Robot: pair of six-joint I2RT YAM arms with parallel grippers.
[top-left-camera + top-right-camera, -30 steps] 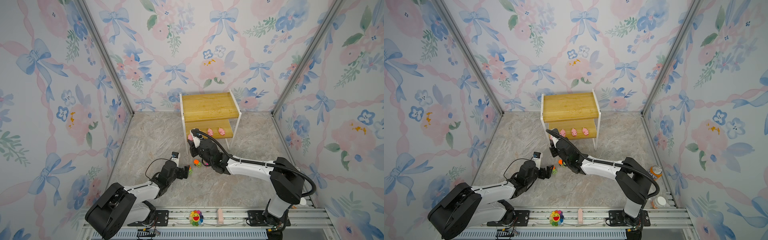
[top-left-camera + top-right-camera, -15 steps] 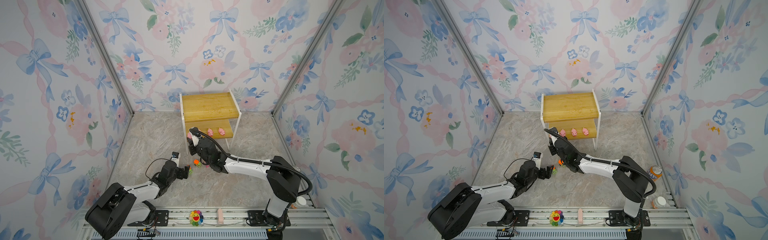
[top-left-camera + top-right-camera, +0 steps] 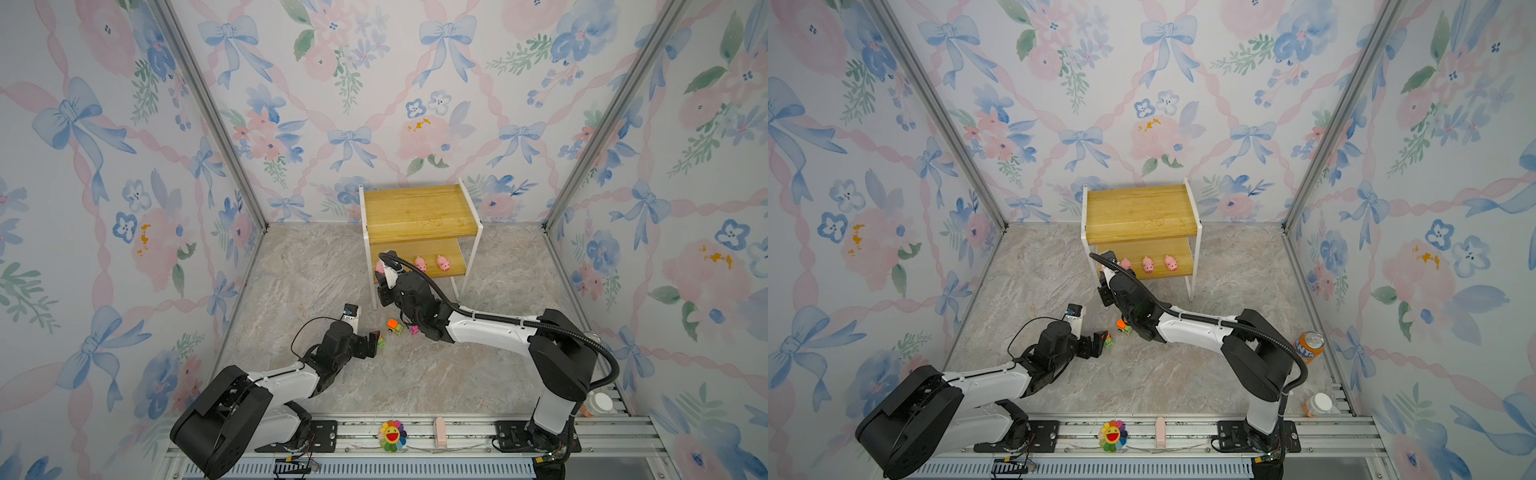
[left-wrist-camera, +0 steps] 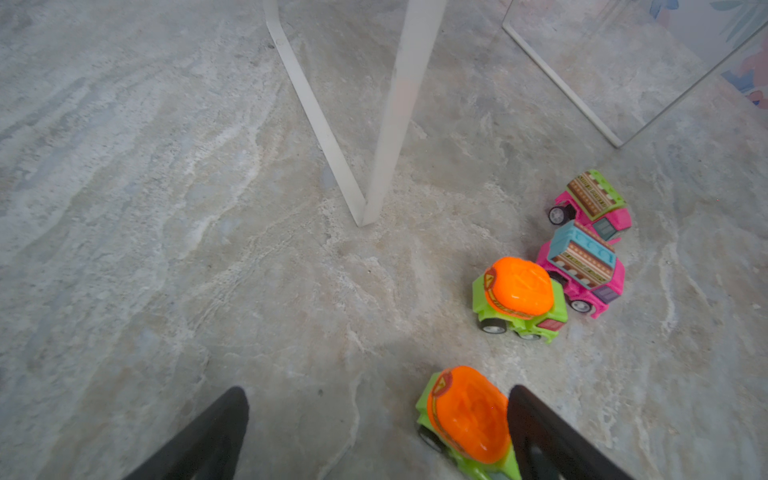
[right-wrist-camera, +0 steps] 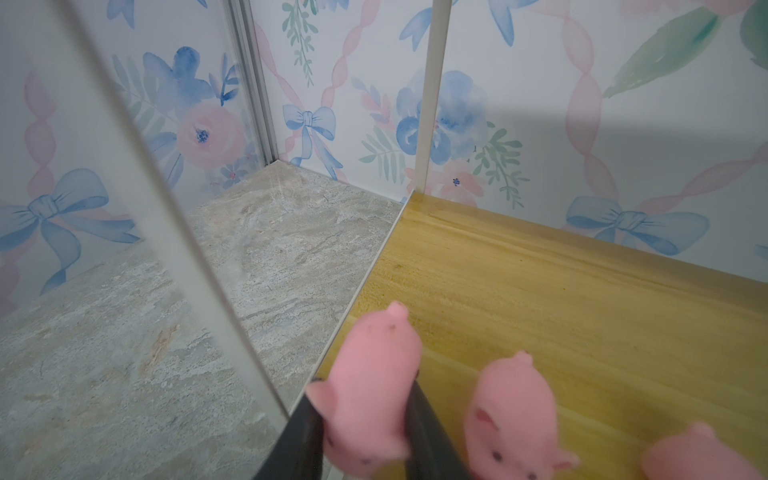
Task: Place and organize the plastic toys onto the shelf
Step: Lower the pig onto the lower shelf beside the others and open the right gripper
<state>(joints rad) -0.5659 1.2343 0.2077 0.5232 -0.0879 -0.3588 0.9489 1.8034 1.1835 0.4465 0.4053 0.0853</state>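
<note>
The shelf (image 3: 415,212) stands at the back against the wall. My right gripper (image 5: 365,386) is shut on a pink pig (image 5: 374,357) at the left end of the lower board (image 5: 540,291), close to the white front leg (image 5: 174,232). Beside it stand more pigs (image 5: 511,415) (image 3: 1148,264) (image 3: 1170,263). On the floor, my left gripper (image 4: 378,392) is open, and a green truck with an orange top (image 4: 465,419) rests against one finger. A second green truck (image 4: 519,295) and two pink trucks (image 4: 582,270) (image 4: 590,203) lie just beyond.
A Fanta can (image 3: 1310,347) and a white-capped bottle (image 3: 1318,404) stand at the right wall. A rainbow flower (image 3: 392,434) and a pale pink block (image 3: 439,430) sit on the front rail. A white shelf leg (image 4: 395,104) stands ahead of the left gripper.
My right gripper has edged slightly towards the shelf with the pig in it. The left arm has not moved.
</note>
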